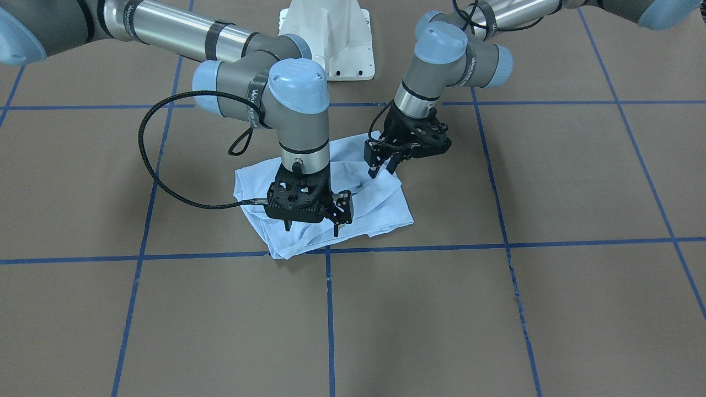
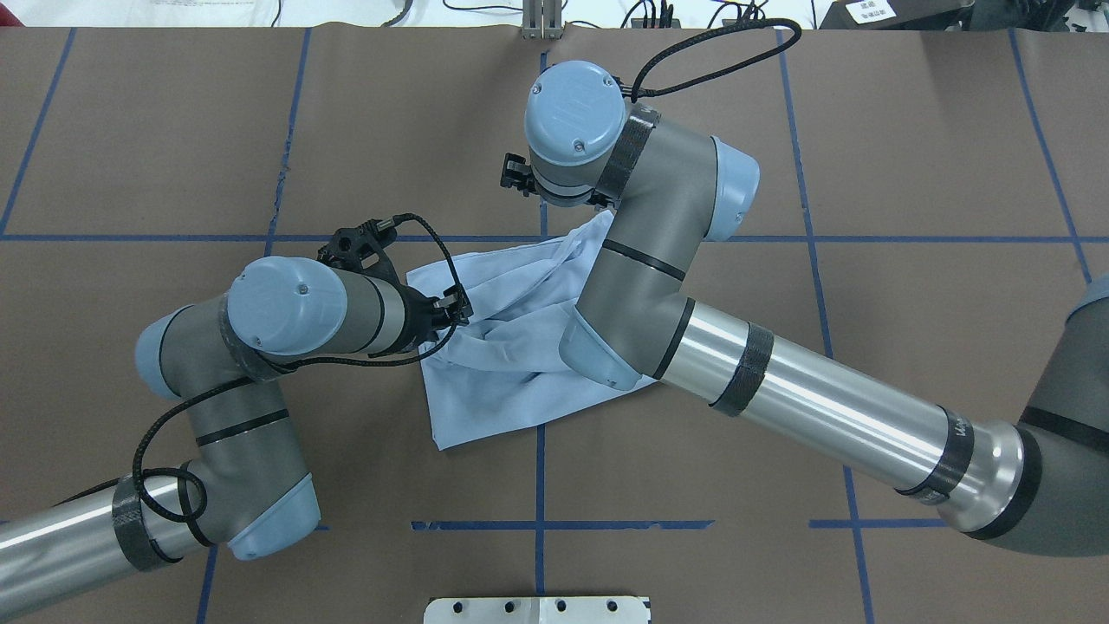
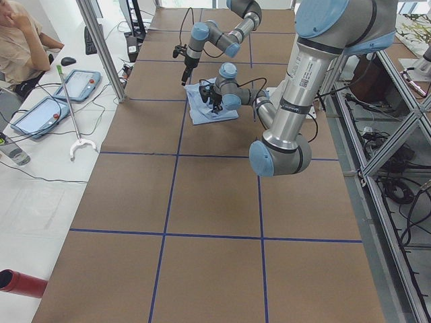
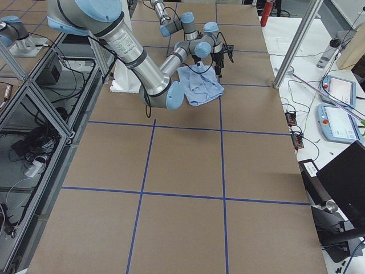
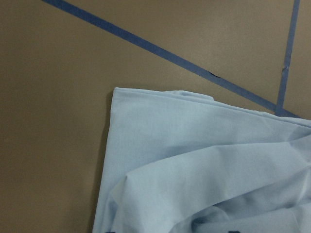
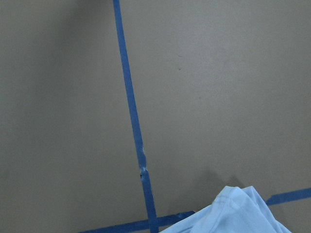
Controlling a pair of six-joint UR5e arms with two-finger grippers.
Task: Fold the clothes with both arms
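Small lettering runs along a black band [image 1: 255, 99] on the right arm [image 1: 298, 105], at 10 o'clock in the front-facing view, too blurred to read. Similar dark print on the left arm [image 3: 296, 87] is unreadable. A white label [image 2: 871, 10] at 1 o'clock overhead carries illegible characters.

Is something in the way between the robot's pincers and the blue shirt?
Nothing visible is. The crumpled light blue T-shirt lies on the brown table, and the left black two-finger pincer hangs directly over it and the right pincer just past its edge, both open.
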